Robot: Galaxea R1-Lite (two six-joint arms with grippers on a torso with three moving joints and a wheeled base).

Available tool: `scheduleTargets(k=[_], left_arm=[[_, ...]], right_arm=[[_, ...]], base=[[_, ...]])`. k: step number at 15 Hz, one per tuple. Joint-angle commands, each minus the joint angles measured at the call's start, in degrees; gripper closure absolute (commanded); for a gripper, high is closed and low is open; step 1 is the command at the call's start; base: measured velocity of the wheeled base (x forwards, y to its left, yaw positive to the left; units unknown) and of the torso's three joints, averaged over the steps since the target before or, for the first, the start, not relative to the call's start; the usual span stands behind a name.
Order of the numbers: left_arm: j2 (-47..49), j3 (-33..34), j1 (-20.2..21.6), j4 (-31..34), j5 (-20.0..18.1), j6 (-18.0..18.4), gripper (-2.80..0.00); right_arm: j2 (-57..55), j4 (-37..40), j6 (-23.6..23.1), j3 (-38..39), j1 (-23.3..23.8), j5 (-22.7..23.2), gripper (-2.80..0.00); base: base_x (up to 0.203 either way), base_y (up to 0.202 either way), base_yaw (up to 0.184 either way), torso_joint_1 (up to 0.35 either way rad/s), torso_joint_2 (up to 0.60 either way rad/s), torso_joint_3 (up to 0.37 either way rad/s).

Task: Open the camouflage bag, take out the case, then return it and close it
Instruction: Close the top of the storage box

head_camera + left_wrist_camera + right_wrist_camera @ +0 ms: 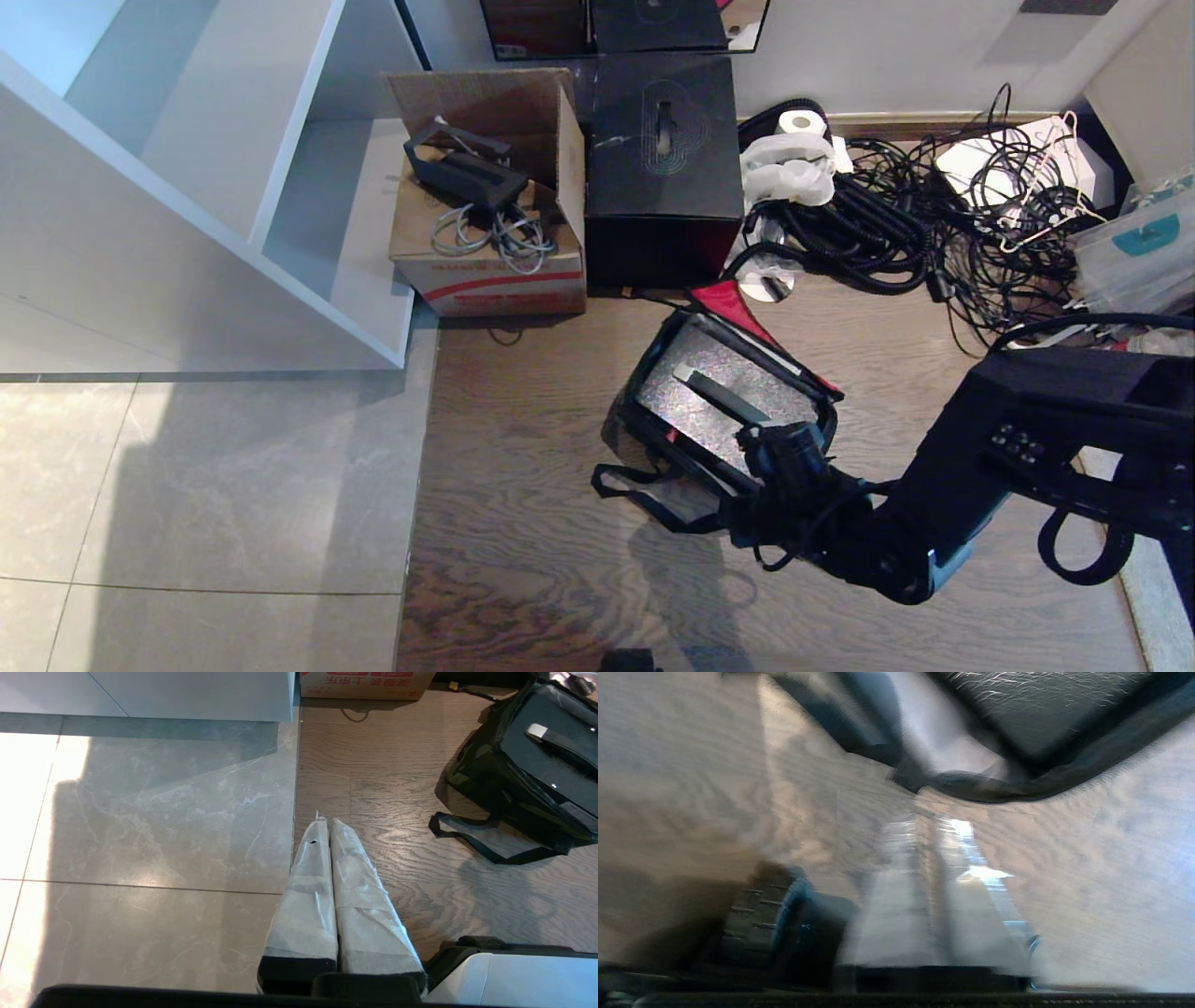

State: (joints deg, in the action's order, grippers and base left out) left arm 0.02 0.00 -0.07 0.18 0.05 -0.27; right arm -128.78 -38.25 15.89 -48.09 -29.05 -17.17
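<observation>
The camouflage bag (639, 387) lies open on the wood floor, its lid folded back with a red edge (738, 313). Inside lies the case (686, 401), flat and dark, with a black handle (724, 394) that has pale ends. My right gripper (761, 443) hangs over the bag's near right corner. In the right wrist view, my right gripper (931, 821) shows a narrow gap between its pale fingers, with nothing in it and the bag's rim (999, 791) just ahead. My left gripper (325, 820) is parked over the floor, shut and empty, left of the bag (486, 779) and the case (546, 765).
The bag's black strap loops (644, 485) trail on the floor in front of it. Behind it stand a black cube box (663, 159) and a cardboard box (485, 252). A tangle of cables (934, 224) lies at the back right, and a white shelf unit (233, 187) stands at the left.
</observation>
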Motion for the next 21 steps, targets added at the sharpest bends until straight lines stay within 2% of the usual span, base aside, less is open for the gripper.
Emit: scheduleTargets(k=[1, 5, 6, 10, 12, 16, 18, 21], left_arm=[[0.0, 0.0, 0.0, 0.0, 0.0, 0.0, 0.0], [0.0, -0.1, 0.0, 0.0, 0.0, -0.1, 0.0], [0.0, 0.0, 0.0, 0.0, 0.0, 0.0, 0.0], [0.0, 0.0, 0.0, 0.0, 0.0, 0.0, 0.0], [0.0, 0.0, 0.0, 0.0, 0.0, -0.1, 0.0], [0.0, 0.0, 0.0, 0.0, 0.0, 0.0, 0.0], [0.0, 0.0, -0.1, 0.0, 0.0, 0.0, 0.0], [0.0, -0.1, 0.0, 0.0, 0.0, -0.1, 0.0]], right_arm=[[5.6, 2.7, 9.5, -1.5, 6.6, 3.0, -2.8], [7.9, 8.4, 18.7, -8.6, 18.7, 6.5, -2.8], [7.5, 8.9, 22.6, -10.4, 21.6, 8.8, -2.8], [1.7, 9.6, 44.6, -18.2, 31.7, 14.9, -2.8], [-2.2, 9.7, 51.7, -20.7, 33.8, 19.0, -2.8], [-11.4, 9.6, 66.0, -29.7, 34.2, 23.0, -2.8], [-15.0, 9.6, 68.2, -34.0, 34.3, 25.3, -2.8], [-19.8, 9.1, 68.9, -39.2, 34.4, 33.5, -2.8]], base=[[0.0, 0.0, 0.0, 0.0, 0.0, 0.0], [0.0, 0.0, 0.0, 0.0, 0.0, 0.0], [0.0, 0.0, 0.0, 0.0, 0.0, 0.0], [0.0, 0.0, 0.0, 0.0, 0.0, 0.0], [0.0, 0.0, 0.0, 0.0, 0.0, 0.0], [0.0, 0.0, 0.0, 0.0, 0.0, 0.0], [0.0, 0.0, 0.0, 0.0, 0.0, 0.0], [0.0, 0.0, 0.0, 0.0, 0.0, 0.0]])
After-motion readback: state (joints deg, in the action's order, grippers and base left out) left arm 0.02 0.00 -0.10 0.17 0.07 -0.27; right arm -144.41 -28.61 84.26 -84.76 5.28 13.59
